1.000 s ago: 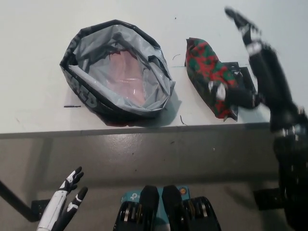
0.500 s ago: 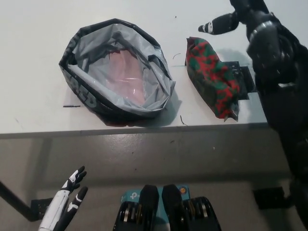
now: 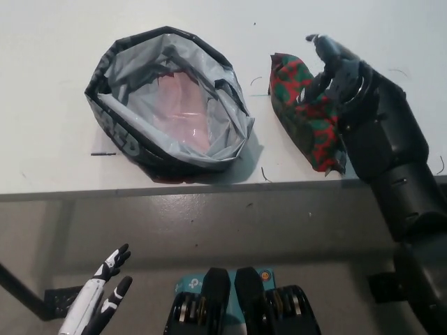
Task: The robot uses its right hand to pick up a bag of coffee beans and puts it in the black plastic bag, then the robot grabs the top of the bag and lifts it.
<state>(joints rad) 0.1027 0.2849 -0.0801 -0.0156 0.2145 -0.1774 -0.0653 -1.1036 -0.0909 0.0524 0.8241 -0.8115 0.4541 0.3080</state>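
We see a white counter point(image 3: 49, 139) filling the far part of the view, its near edge running straight across. On it, left of centre, sits a black plastic bag point(image 3: 115, 132) with its mouth open upward and a pale grey lining showing. To its right, apart from it, a red-and-green bag of coffee beans point(image 3: 304, 115) lies lengthwise, its near end close to the counter's edge. A few small dark marks dot the surface.

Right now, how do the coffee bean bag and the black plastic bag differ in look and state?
The coffee bean bag is red and green, closed and lying flat; the black plastic bag is black outside, grey inside, and standing open. The right hand is at the coffee bean bag; nothing touches the black plastic bag. Both sit on the white table.
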